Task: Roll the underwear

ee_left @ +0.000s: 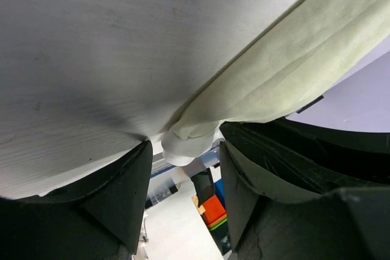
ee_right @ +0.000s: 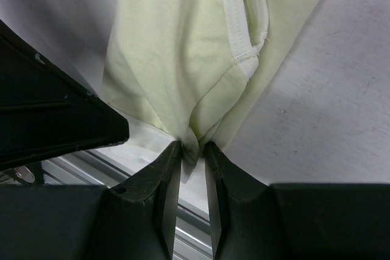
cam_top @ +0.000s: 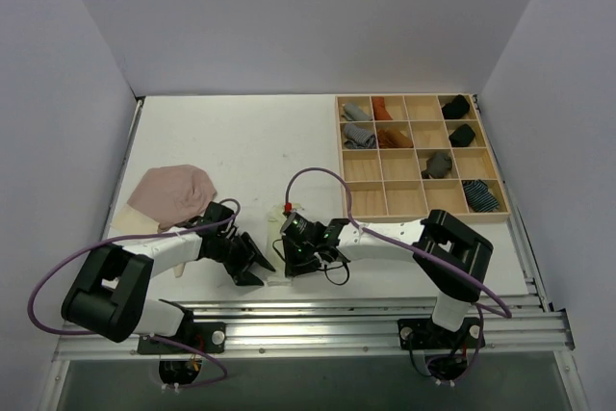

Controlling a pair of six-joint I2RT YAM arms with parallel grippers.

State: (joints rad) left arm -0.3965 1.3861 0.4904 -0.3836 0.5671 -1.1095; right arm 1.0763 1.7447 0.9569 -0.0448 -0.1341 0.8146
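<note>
Overhead, grey walls point(cam_top: 289, 16) enclose a white table point(cam_top: 241, 141), wooden tray point(cam_top: 421, 218) at two o'clock. At six o'clock the right gripper point(ee_right: 192, 150) pinches the yellow-green underwear point(ee_right: 170, 59); the left gripper point(ee_left: 183, 150) gapes wide at its fold.

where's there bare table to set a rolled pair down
Free: the wide strip of table between the pink briefs and the wooden tray. Crowded: the near edge, where the left gripper and right gripper meet at the pale yellow-green briefs.

On the white tabletop point(cam_top: 241, 141) lie pale yellow-green briefs point(ee_right: 177, 59) with white seams, dusty pink briefs point(cam_top: 173, 192) at left, and a blue-striped roll point(cam_top: 479, 196) in the pale wooden tray point(cam_top: 404, 96).
</note>
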